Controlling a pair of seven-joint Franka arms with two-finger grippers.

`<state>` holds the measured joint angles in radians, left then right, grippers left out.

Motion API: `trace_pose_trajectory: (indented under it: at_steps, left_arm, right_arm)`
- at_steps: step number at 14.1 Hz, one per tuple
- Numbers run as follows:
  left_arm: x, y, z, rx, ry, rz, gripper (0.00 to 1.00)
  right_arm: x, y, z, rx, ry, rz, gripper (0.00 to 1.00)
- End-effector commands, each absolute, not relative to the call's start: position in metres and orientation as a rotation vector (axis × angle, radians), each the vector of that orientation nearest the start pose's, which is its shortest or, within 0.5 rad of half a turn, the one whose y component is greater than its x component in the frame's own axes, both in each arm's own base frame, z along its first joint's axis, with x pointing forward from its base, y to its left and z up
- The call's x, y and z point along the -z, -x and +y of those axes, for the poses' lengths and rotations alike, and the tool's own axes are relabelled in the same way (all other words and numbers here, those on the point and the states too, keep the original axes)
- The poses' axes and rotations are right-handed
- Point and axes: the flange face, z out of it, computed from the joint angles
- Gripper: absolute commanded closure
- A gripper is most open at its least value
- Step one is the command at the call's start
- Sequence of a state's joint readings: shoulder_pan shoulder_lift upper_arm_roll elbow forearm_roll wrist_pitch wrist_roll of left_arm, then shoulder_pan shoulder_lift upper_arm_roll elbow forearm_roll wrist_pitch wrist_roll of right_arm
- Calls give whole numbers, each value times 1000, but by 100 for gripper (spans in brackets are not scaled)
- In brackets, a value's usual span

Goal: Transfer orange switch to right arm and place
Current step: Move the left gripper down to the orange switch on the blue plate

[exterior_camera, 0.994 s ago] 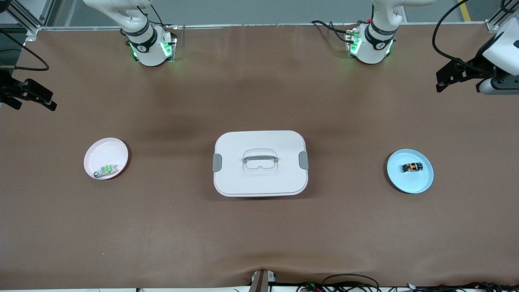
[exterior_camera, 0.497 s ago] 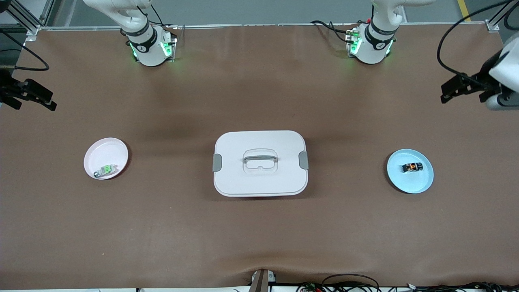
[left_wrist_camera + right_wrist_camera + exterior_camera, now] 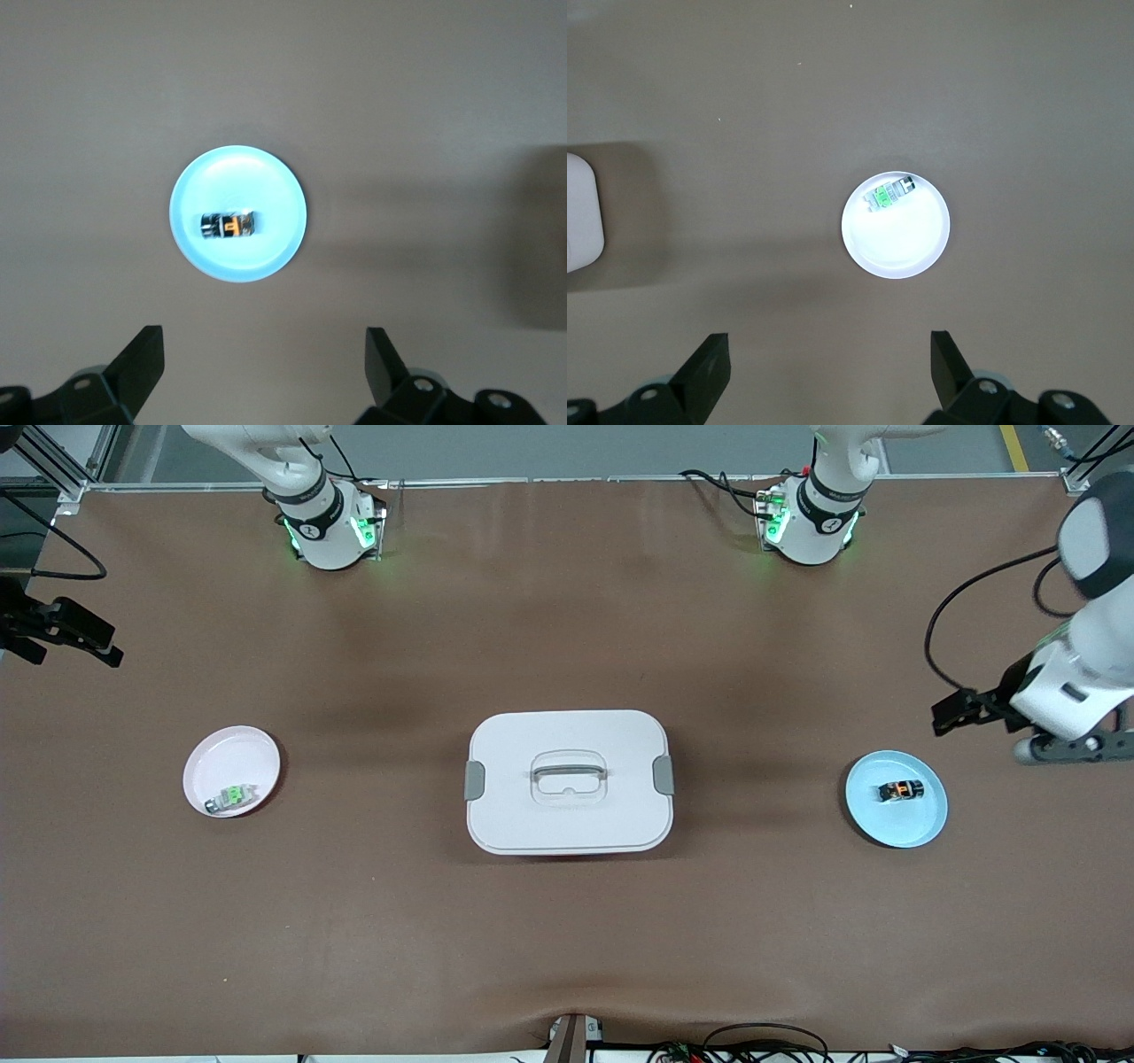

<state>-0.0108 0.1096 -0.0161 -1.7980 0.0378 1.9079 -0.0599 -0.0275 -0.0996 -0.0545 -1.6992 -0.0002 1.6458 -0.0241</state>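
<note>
Left tool moves in — pickup not begun

Your left tool (image 3: 261, 372) has come beside the blue plate (image 3: 921, 828), wide open, empty; orange switch (image 3: 900, 790) untouched — right tool (image 3: 828, 372) waits open.

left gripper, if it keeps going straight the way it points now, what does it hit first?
Probably bare table. The left gripper, fingers open, points down beside the blue plate holding the orange switch; the plate sits just off that line, though depth is unclear.

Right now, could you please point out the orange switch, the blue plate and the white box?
orange switch (image 3: 901, 790), front view, its orange band.
blue plate (image 3: 904, 828), front view, bare floor near its rim.
white box (image 3: 567, 731), front view, lid's flat top.
</note>
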Motion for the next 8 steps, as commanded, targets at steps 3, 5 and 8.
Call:
trace_pose_trajectory:
  at_steps: [3,5,8]
  left_arm:
    - [-398,-613,-16,-30,3091,30,0]
    - [-355,-626,-12,-36,3092,39,0]
    - [-308,-638,18,11,3069,70,0]
  right_arm:
    - [-630,-527,-47,78,3153,81,0]
    - [-630,-527,-47,78,3153,81,0]
    - [-630,-527,-46,78,3153,79,0]
